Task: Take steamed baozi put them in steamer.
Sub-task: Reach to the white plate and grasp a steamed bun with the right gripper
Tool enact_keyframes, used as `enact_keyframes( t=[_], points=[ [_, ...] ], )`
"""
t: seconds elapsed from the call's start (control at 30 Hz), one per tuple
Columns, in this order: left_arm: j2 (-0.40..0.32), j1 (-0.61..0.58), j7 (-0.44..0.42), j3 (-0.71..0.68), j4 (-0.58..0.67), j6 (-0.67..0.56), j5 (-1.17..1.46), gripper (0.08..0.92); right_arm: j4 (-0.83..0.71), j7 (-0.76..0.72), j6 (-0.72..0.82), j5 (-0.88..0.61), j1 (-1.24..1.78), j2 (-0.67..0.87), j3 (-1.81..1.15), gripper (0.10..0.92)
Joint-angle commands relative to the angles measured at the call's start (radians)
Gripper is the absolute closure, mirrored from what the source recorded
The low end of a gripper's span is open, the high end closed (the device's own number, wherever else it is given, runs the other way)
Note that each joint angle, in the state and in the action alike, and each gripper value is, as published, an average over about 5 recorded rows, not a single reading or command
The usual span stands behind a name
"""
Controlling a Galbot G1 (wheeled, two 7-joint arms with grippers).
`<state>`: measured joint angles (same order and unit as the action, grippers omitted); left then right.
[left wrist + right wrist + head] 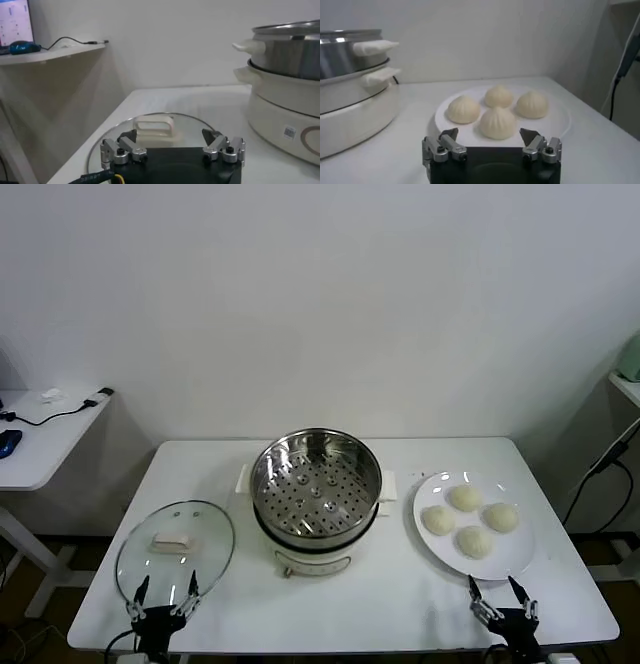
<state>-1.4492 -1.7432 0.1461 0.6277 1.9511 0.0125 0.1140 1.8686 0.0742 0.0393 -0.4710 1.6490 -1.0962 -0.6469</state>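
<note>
Head view, white table (380, 604), white wall (330, 294)

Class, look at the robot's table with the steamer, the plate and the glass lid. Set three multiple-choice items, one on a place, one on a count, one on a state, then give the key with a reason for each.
1. Where do the baozi lie?
A. in the steamer
B. on the white plate
C. on the glass lid

2. How many baozi are there?
A. two
B. three
C. four

3. How is the steamer?
A. open and empty
B. covered by the lid
C. open with one bun inside

Key:
1 B: the baozi sit on the white plate, at the robot's right of the steamer.
2 C: four buns show on the plate.
3 A: its perforated tray is bare, and the glass lid lies flat on the table at the steamer's left.
</note>
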Motion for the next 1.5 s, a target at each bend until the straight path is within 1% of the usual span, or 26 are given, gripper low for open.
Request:
enact_keyframes(
  t=[0.03, 0.07, 0.1, 0.17, 0.3, 0.37, 0.43, 0.5, 0.57, 0.67, 0.77, 0.83, 1.0, 1.1, 1.23, 1.4, 1.5],
  points=[
    [0.002, 0.0, 0.001, -0.003, 0.001, 0.001, 0.002, 0.177, 0.031, 0.037, 0.18, 0.012, -0.125, 0.048, -0.049, 0.203],
    [0.002, 0.0, 0.001, -0.005, 0.0, 0.0, 0.002, 0.177, 0.021, 0.037, 0.197, 0.014, -0.162, 0.061, -0.049, 0.203],
    [0.003, 0.001, 0.002, -0.008, -0.001, 0.0, 0.002, 0.177, 0.001, 0.035, 0.237, 0.016, -0.231, 0.097, -0.049, 0.203],
    [0.004, 0.005, 0.002, -0.013, -0.004, -0.001, 0.001, 0.177, -0.058, 0.005, 0.271, 0.045, -0.366, 0.167, -0.031, 0.203],
    [0.005, 0.012, 0.001, -0.018, -0.001, 0.001, 0.003, 0.177, -0.255, -0.164, 0.286, 0.128, -0.642, 0.356, 0.104, 0.203],
    [0.006, 0.015, 0.001, -0.018, 0.0, 0.002, 0.004, 0.177, -0.345, -0.288, 0.279, 0.153, -0.766, 0.455, 0.219, 0.203],
    [0.008, 0.017, 0.0, -0.018, 0.001, 0.004, 0.005, 0.177, -0.403, -0.42, 0.254, 0.181, -0.866, 0.543, 0.343, 0.203],
    [0.009, 0.017, 0.0, -0.018, 0.001, 0.005, 0.004, 0.177, -0.462, -0.584, 0.17, 0.234, -0.978, 0.618, 0.488, 0.203],
    [0.009, 0.018, -0.001, -0.019, -0.001, 0.005, 0.003, 0.177, -0.528, -0.758, 0.049, 0.306, -1.117, 0.672, 0.66, 0.203],
    [0.007, 0.019, -0.001, -0.02, -0.003, 0.006, 0.001, 0.177, -0.611, -0.973, -0.078, 0.381, -1.318, 0.707, 0.906, 0.203],
    [0.002, 0.019, -0.002, -0.021, -0.002, 0.006, -0.001, 0.177, -0.677, -1.176, -0.125, 0.407, -1.541, 0.713, 1.148, 0.203],
    [-0.002, 0.017, -0.002, -0.021, 0.0, 0.005, -0.003, 0.177, -0.715, -1.264, -0.139, 0.421, -1.697, 0.7, 1.317, 0.203],
    [-0.009, 0.015, -0.003, -0.022, -0.001, 0.0, -0.008, 0.177, -0.8, -1.326, -0.137, 0.444, -1.994, 0.615, 1.674, 0.203],
    [-0.013, 0.015, -0.004, -0.022, -0.003, -0.004, -0.009, 0.177, -0.844, -1.326, -0.122, 0.452, -2.055, 0.552, 1.776, 0.203],
    [-0.017, 0.017, -0.003, -0.019, -0.008, -0.005, -0.007, 0.177, -0.913, -1.294, -0.084, 0.437, -2.024, 0.468, 1.791, 0.203],
    [-0.018, 0.022, -0.002, -0.013, -0.018, -0.004, -0.003, 0.177, -1.04, -1.255, -0.036, 0.409, -1.915, 0.351, 1.696, 0.203],
    [-0.019, 0.022, -0.002, -0.012, -0.019, -0.003, -0.003, 0.177, -1.122, -1.246, -0.035, 0.425, -1.881, 0.283, 1.668, 0.203]
  ],
)
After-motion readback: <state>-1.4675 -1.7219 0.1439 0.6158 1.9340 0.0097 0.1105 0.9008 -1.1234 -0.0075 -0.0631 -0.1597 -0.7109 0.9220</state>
